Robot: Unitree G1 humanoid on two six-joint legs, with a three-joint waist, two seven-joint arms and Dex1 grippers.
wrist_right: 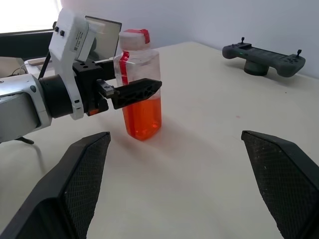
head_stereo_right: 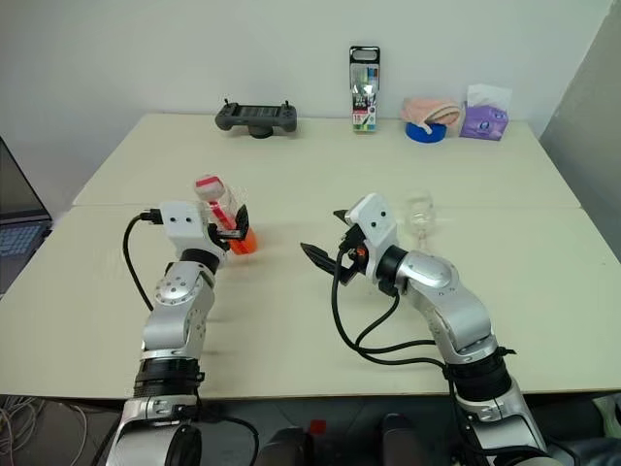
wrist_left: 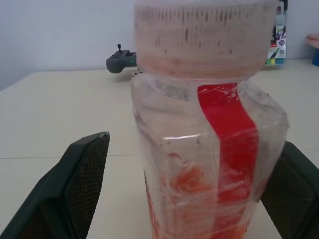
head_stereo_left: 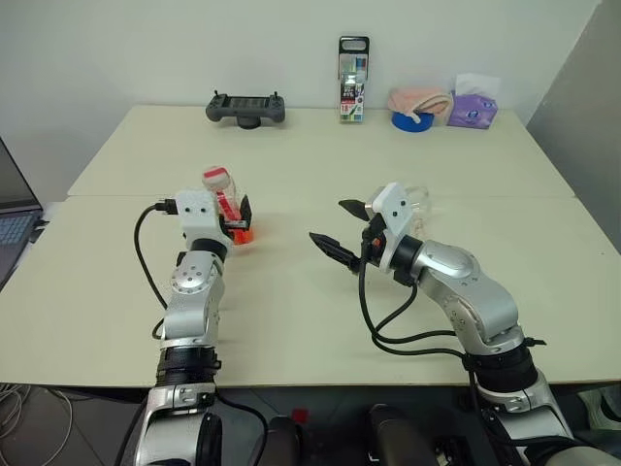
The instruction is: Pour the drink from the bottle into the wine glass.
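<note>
Both grippers stand wide open, nothing held. The bottle [head_stereo_left: 226, 206], upright on the bench [head_stereo_left: 291, 311], sits between the left gripper [wrist_right: 130, 92] jaws; these should be closed squarely on its body below the cap.

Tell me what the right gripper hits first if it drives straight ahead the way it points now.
Probably the left gripper and the bottle between its open fingers; the right gripper, open, points that way, though depth is uncertain.

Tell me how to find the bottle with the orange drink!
Look at the cream table, on the robot's left side. Between the open fingers of the left gripper stands the bottle. It is clear with a pinkish cap, a red strip and orange drink inside.
</note>
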